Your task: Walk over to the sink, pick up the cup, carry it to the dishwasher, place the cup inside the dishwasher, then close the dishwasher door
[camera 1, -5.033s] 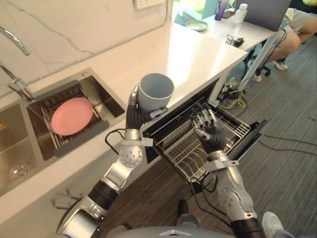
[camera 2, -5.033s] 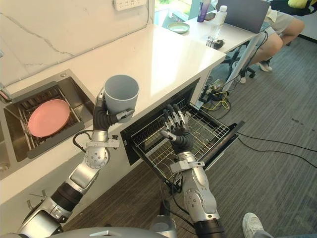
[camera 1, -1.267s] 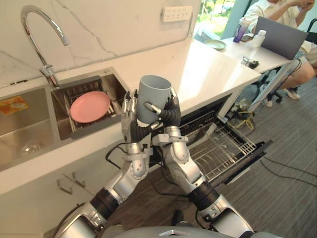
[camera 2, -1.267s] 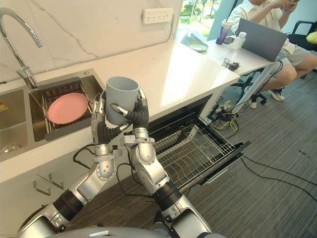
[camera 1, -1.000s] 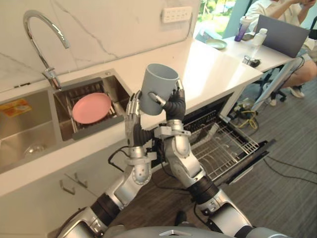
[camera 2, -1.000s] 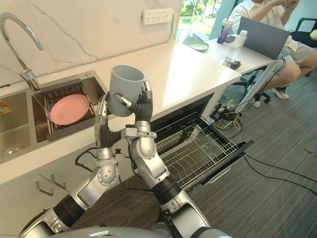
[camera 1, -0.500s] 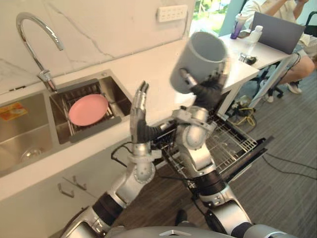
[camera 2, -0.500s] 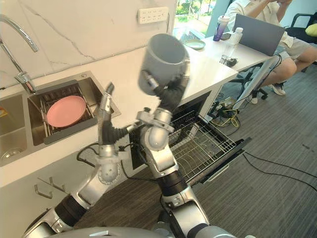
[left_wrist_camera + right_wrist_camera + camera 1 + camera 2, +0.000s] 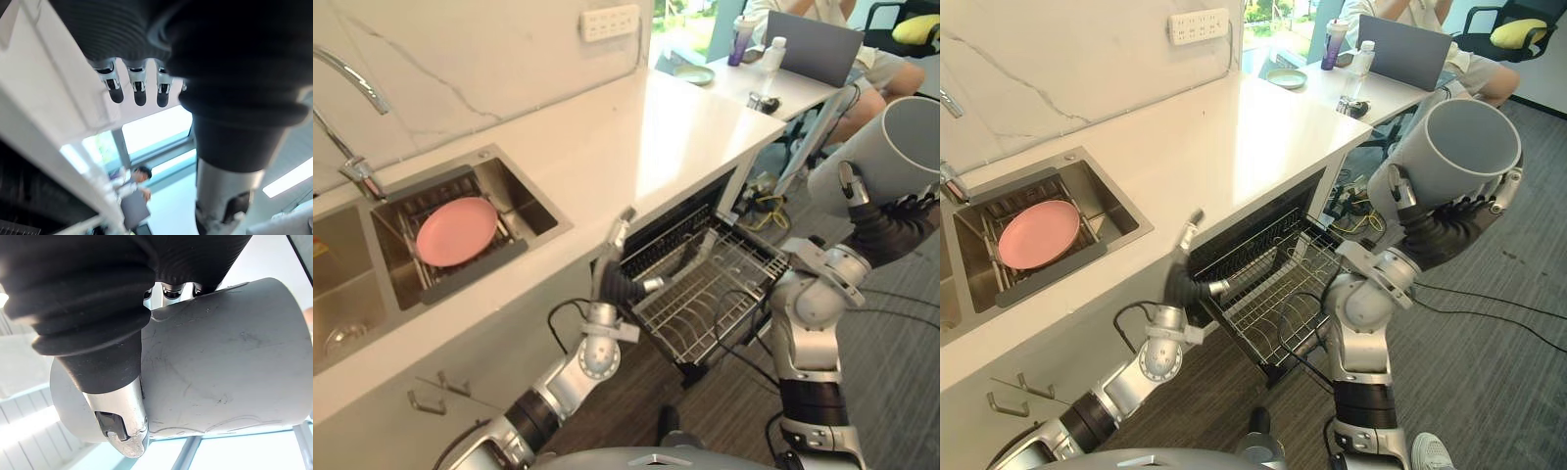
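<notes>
Grey cylindrical cup (image 9: 1449, 147) is up in the air on the right of the scene, tilted, with its open mouth turned up towards the head camera. The right hand (image 9: 1442, 227) has it firmly: the fingers curl round one side of the wall and the thumb (image 9: 120, 431) presses across the other. From the wrist, the cup's scuffed grey side shows right against the palm. It hangs to the right of the pulled-out silver wire rack (image 9: 724, 284), raised well clear of it, over the grey carpeted floor (image 9: 1489, 372).

That rack juts out of the open dishwasher (image 9: 675, 220) under the long white counter (image 9: 607, 137). It holds no dishes.

Over to the left hand (image 9: 610, 274): it stands just near of the counter's front edge, beside the rack's left corner, with its fingers (image 9: 139, 90) straight and pointing up, holding nothing.

On the left, the steel sink (image 9: 519, 201) is sunk into the counter. A round pink plate (image 9: 456, 231) lies flat on the dark drying rack (image 9: 475, 264) inside it, and a curved chrome tap (image 9: 347, 83) rises behind. A white wall socket (image 9: 610, 22) sits on the marble wall. At the far right a person sits at a white desk with an open grey laptop (image 9: 808, 44), with a pale green dish (image 9: 693, 73) nearby.
</notes>
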Robot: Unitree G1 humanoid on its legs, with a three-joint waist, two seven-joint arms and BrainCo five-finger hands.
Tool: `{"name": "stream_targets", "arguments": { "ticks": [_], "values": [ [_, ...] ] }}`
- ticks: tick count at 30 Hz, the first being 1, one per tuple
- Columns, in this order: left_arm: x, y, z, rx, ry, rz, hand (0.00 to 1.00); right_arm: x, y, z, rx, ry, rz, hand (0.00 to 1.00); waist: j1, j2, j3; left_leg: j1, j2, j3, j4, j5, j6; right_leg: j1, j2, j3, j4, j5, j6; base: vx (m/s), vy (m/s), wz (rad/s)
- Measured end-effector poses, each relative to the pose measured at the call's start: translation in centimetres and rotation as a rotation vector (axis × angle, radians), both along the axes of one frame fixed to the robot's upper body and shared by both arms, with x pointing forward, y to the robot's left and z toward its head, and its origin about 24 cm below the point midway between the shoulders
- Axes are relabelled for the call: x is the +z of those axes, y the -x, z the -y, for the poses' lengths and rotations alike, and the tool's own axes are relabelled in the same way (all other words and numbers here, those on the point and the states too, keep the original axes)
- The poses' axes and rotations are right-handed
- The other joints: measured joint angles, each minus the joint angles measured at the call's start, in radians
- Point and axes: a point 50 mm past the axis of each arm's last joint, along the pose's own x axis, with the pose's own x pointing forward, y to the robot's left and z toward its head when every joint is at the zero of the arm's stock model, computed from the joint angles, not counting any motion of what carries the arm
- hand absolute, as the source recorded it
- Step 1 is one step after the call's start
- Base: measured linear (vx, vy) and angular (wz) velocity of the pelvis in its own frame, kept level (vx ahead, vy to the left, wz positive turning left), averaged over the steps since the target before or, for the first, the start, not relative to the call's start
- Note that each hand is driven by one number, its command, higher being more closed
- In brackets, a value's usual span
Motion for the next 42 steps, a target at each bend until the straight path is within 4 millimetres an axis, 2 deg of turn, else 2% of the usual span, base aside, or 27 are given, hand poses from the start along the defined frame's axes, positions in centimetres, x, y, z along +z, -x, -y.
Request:
{"name": "stream_targets", "arguments": {
  "ticks": [2, 5, 8, 11, 14, 15, 18, 20, 22, 23, 25, 27, 29, 32, 34, 37, 42],
  "values": [
    [-2.3, 1.1, 0.6, -0.113, -0.023, -0.163, 0.00, -0.8, 0.2, 0.2, 0.018, 0.041, -0.049, 1.00, -0.003, 0.003, 0.000, -0.004, 0.000, 0.009, 0.003, -0.004, 0.000, -0.009, 0.000, 0.007, 0.000, 0.001, 0.001, 0.02, 0.019, -0.11],
    [-5.1, 2.5, 0.8, -0.165, -0.085, -0.325, 0.00, -2.3, -0.1, 0.7, 0.041, 0.079, -0.144, 1.00, -0.008, 0.005, 0.001, -0.003, 0.000, 0.009, 0.001, -0.006, 0.000, -0.009, -0.002, 0.006, 0.000, 0.000, 0.002, 0.00, 0.000, 0.00],
    [-7.4, 3.0, -0.6, -0.120, -0.136, -0.447, 0.00, -3.9, -0.6, 1.1, 0.072, 0.093, -0.233, 1.00, -0.008, 0.004, 0.004, -0.003, 0.000, 0.010, -0.001, -0.007, 0.000, -0.010, -0.003, 0.006, 0.000, -0.001, 0.003, 0.00, 0.000, 0.00],
    [-9.9, 3.8, -3.5, -0.002, -0.176, -0.563, 0.00, -6.1, -0.8, 1.9, 0.084, 0.095, -0.345, 1.00, 0.002, 0.003, 0.017, -0.005, 0.001, 0.007, -0.003, -0.007, 0.001, -0.010, -0.004, 0.002, 0.000, -0.002, 0.004, 0.00, 0.008, 0.03],
    [-13.5, 5.7, -8.7, 0.247, -0.227, -0.743, 0.00, -8.5, -0.4, 2.4, 0.076, 0.084, -0.457, 1.00, 0.009, 0.003, 0.029, -0.016, 0.003, -0.008, -0.002, -0.007, 0.000, -0.007, -0.007, -0.020, 0.000, -0.006, 0.009, 0.02, 0.013, 0.16],
    [-14.0, 6.1, -9.7, 0.297, -0.228, -0.770, 0.00, -8.9, -0.3, 2.5, 0.070, 0.087, -0.474, 1.00, 0.010, 0.003, 0.031, -0.020, 0.003, -0.015, -0.001, -0.007, 0.000, -0.007, -0.008, -0.025, 0.000, -0.008, 0.010, 0.02, 0.017, 0.19],
    [-16.1, 8.5, -14.8, 0.553, -0.225, -0.921, 0.00, -10.9, -0.4, 3.0, 0.043, 0.095, -0.568, 1.00, 0.032, -0.003, 0.052, -0.034, 0.009, -0.028, 0.007, -0.008, -0.002, -0.004, -0.011, -0.047, 0.000, -0.007, 0.016, 0.02, 0.015, 0.17],
    [-17.0, 10.1, -17.2, 0.680, -0.199, -1.009, 0.00, -11.6, -0.4, 3.1, 0.025, 0.117, -0.611, 1.00, 0.049, -0.002, 0.068, -0.046, 0.012, -0.046, 0.021, -0.011, -0.004, 0.001, -0.011, -0.062, 0.000, -0.007, 0.018, 0.02, 0.008, 0.26],
    [-17.6, 12.2, -19.0, 0.758, -0.221, -1.069, 0.00, -11.9, -0.5, 3.0, 0.002, 0.148, -0.628, 1.00, 0.069, 0.001, 0.088, -0.059, 0.015, -0.055, 0.034, -0.017, -0.004, 0.006, -0.012, -0.080, 0.000, -0.006, 0.017, 0.02, 0.024, 0.21],
    [-17.7, 12.9, -19.5, 0.781, -0.222, -1.083, 0.00, -11.8, -0.8, 3.0, 0.001, 0.153, -0.625, 1.00, 0.084, 0.000, 0.102, -0.065, 0.014, -0.057, 0.036, -0.017, -0.004, 0.003, -0.014, -0.082, 0.001, -0.006, 0.017, 0.01, 0.026, 0.08],
    [-17.9, 13.5, -19.7, 0.793, -0.224, -1.099, 0.00, -11.3, -1.4, 2.8, 0.003, 0.158, -0.608, 1.00, 0.090, -0.001, 0.116, -0.098, 0.012, -0.069, 0.051, -0.018, -0.003, -0.014, -0.018, -0.093, 0.004, -0.005, 0.017, -0.01, 0.029, 0.18],
    [-17.8, 13.3, -19.7, 0.794, -0.223, -1.094, 0.00, -10.6, -2.8, 2.9, 0.001, 0.167, -0.592, 1.00, 0.097, -0.001, 0.153, -0.138, 0.010, -0.079, 0.072, -0.016, -0.001, -0.037, -0.022, -0.102, 0.007, 0.005, 0.014, -0.04, 0.031, 0.17],
    [-17.6, 12.3, -19.8, 0.799, -0.204, -1.075, 0.00, -9.2, -4.6, 3.8, -0.030, 0.221, -0.597, 1.00, 0.119, 0.001, 0.204, -0.196, 0.007, -0.081, 0.098, -0.014, 0.002, -0.082, -0.022, -0.101, 0.008, 0.022, 0.007, -0.08, 0.025, 0.03],
    [-17.5, 11.6, -19.9, 0.789, -0.181, -1.078, 0.00, -6.8, -5.8, 4.8, -0.060, 0.273, -0.562, 1.00, 0.129, 0.008, 0.267, -0.255, 0.007, -0.093, 0.128, -0.012, 0.005, -0.132, -0.025, -0.103, 0.028, 0.029, 0.004, -0.08, 0.034, 0.07],
    [-17.8, 11.9, -20.1, 0.785, -0.188, -1.111, 0.00, -6.0, -6.6, 5.3, -0.074, 0.307, -0.574, 1.00, 0.131, 0.009, 0.306, -0.274, 0.006, -0.101, 0.140, -0.011, 0.007, -0.154, -0.031, -0.105, 0.062, 0.017, 0.001, -0.04, 0.036, 0.08],
    [-18.2, 12.4, -20.1, 0.770, -0.195, -1.168, 0.00, -6.0, -7.3, 6.5, -0.107, 0.328, -0.636, 1.00, 0.143, 0.007, 0.325, -0.315, 0.000, -0.106, 0.146, -0.006, 0.014, -0.200, -0.042, -0.105, 0.088, 0.011, 0.001, -0.04, 0.043, 0.07],
    [-19.2, 13.7, -19.8, 0.699, -0.203, -1.267, 0.00, -5.7, -8.5, 8.0, -0.123, 0.305, -0.696, 1.00, 0.145, 0.007, 0.346, -0.378, -0.012, -0.119, 0.159, 0.001, 0.023, -0.262, -0.058, -0.106, 0.116, 0.010, -0.001, -0.04, 0.041, 0.08]
  ]
}}
